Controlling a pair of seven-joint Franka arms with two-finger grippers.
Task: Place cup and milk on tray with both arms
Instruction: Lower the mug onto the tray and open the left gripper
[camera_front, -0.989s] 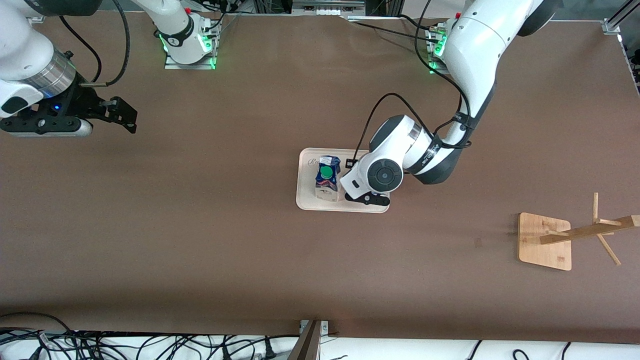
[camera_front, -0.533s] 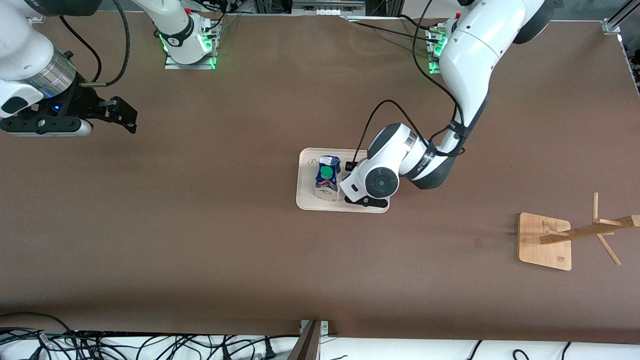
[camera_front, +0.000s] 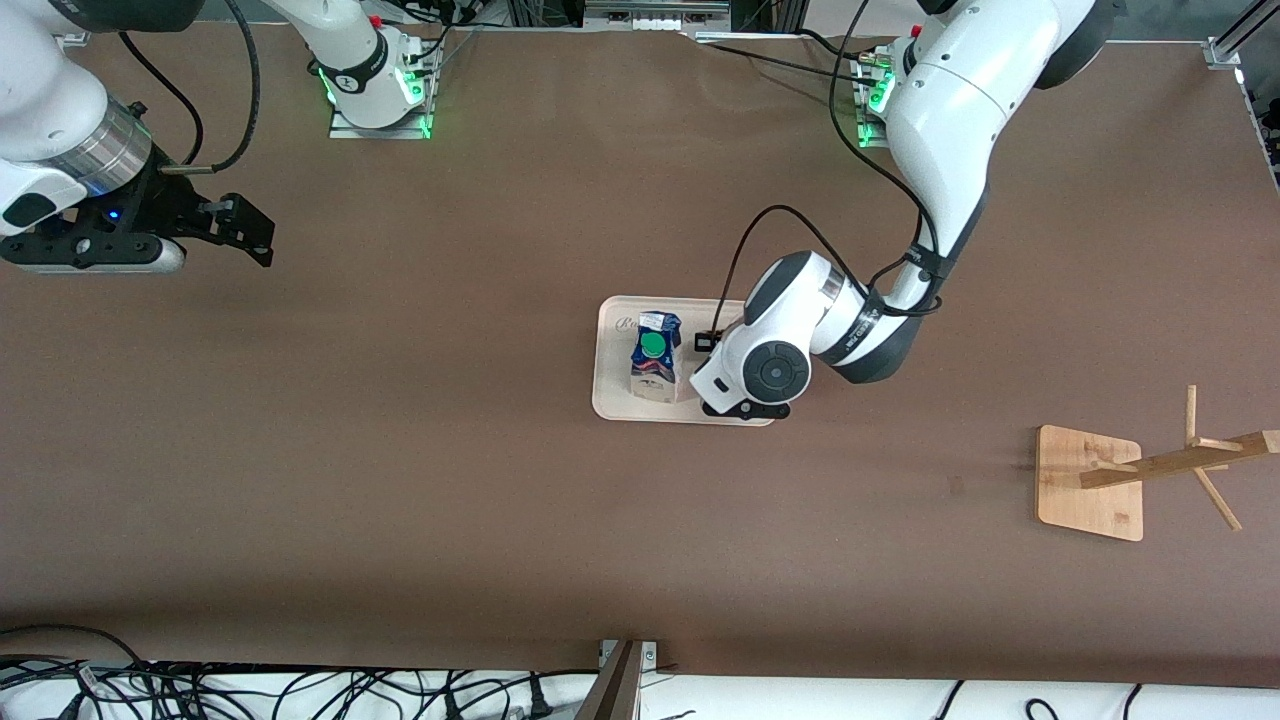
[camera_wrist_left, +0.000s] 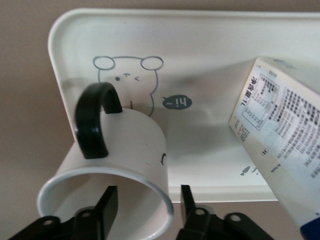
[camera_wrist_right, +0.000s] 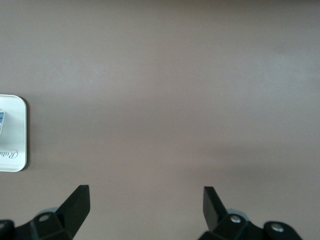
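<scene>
White cup (camera_wrist_left: 117, 165) now stands on tray (camera_wrist_left: 210, 40) beside milk (camera_front: 656, 355); left gripper (camera_wrist_left: 146, 210) shifted, fingers straddling its rim, unclenched. Right gripper (camera_wrist_right: 145, 205) waits open.

In the front view the left arm's wrist hides the cup (camera_wrist_left: 117, 165) and the left gripper (camera_wrist_left: 145, 207); the milk (camera_wrist_left: 285, 150) runs off the left wrist frame's lower right
</scene>
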